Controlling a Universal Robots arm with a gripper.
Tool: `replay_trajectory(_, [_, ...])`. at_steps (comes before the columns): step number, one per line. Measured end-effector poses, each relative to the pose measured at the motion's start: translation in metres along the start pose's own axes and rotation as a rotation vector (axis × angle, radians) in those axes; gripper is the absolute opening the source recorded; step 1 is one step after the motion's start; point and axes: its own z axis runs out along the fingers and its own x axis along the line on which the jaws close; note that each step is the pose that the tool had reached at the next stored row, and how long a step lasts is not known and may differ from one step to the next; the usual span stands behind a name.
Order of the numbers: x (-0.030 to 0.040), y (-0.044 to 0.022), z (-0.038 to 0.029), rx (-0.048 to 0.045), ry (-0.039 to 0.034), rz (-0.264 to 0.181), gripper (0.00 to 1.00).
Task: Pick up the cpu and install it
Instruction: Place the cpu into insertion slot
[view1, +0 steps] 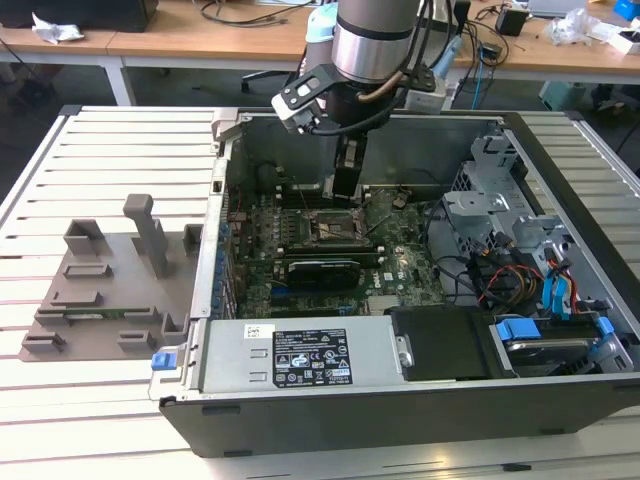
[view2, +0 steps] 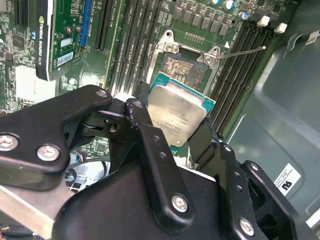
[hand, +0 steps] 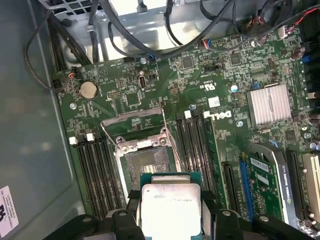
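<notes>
Gripper inside the open computer case, fingers clamped on two sides of the cpu, silver top up, held just over the open socket on the green motherboard, seemingly not touching it

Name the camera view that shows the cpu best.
Second wrist view: the cpu shows nearly all its silver top, clamped in the end effector. The first wrist view crops one edge; the exterior view gives the end effector above the motherboard.
</notes>
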Motion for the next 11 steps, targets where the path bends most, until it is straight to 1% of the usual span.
replay_trajectory(5, [0.0,0.0,0.0001,-0.002,-0.0043,-0.1,0.55])
replay_trajectory(7, [0.0,0.0,0.0001,-0.0034,-0.0072,-0.167,0.55])
replay_trajectory(9, [0.0,0.0,0.0001,-0.0042,-0.009,-0.206,0.55])
replay_trajectory(11, [0.0,0.0,0.0001,-0.0054,-0.0118,-0.268,0.55])
